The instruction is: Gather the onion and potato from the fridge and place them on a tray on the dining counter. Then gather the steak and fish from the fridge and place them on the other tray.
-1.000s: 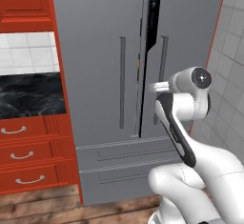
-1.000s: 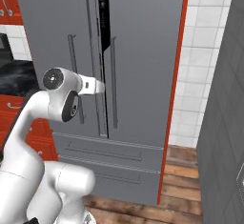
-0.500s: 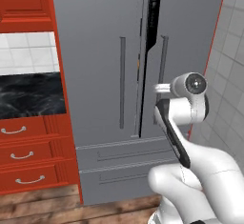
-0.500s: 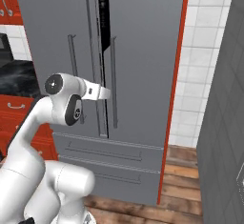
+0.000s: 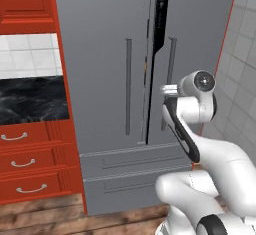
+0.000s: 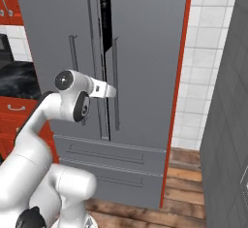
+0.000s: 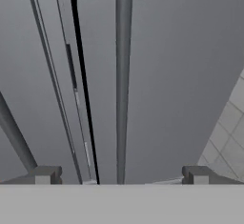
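Note:
The grey double-door fridge (image 5: 110, 54) fills the view, its right door ajar by a narrow dark gap (image 5: 161, 14). My gripper (image 5: 165, 89) is at mid height, right in front of the right door's long bar handle (image 5: 171, 79). From the other side the gripper (image 6: 113, 92) nearly touches that handle (image 6: 116, 84). In the hand view the handle (image 7: 123, 75) runs upright between the two fingertips (image 7: 45, 174), and the gripper (image 7: 120, 176) is open around it with nothing held. Onion, potato, steak and fish are hidden behind the doors. The tray and dining counter are out of view.
Red cabinets and drawers (image 5: 30, 164) stand left of the fridge, with a black marble-look worktop (image 5: 30, 99) above them. A white tiled wall (image 6: 203, 76) lies right of the fridge and a dark grey panel (image 6: 227, 125) stands near right. The floor is wooden.
The hand has pushed a little further forward toward the right door's handle. The fridge doors have not moved and the gripper has stayed open.

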### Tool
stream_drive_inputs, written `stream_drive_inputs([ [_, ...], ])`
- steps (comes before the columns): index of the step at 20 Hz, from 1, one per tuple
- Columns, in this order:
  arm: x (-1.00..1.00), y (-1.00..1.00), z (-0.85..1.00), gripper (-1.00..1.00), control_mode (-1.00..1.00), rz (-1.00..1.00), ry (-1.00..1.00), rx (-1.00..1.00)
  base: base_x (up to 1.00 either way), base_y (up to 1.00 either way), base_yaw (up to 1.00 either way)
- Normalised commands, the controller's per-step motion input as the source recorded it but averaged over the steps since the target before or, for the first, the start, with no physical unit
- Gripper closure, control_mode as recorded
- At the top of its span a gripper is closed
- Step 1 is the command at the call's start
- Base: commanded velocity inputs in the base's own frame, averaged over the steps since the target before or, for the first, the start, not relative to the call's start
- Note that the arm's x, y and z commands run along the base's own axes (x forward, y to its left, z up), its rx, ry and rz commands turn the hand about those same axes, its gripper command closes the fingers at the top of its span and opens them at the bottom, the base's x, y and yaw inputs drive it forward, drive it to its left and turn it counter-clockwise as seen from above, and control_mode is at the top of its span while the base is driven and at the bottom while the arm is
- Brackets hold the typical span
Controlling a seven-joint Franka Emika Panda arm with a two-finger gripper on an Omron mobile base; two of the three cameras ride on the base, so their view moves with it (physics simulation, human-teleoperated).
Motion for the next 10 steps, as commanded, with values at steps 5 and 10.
stream_drive_inputs([
  [5,0.41,-0.15,0.0,-1.0,-1.0,0.13,0.0,0.02,0.0,0.0,0.0],
  [10,0.35,-0.14,0.0,-1.0,-1.0,0.1,0.0,0.02,0.0,0.0,0.0],
])
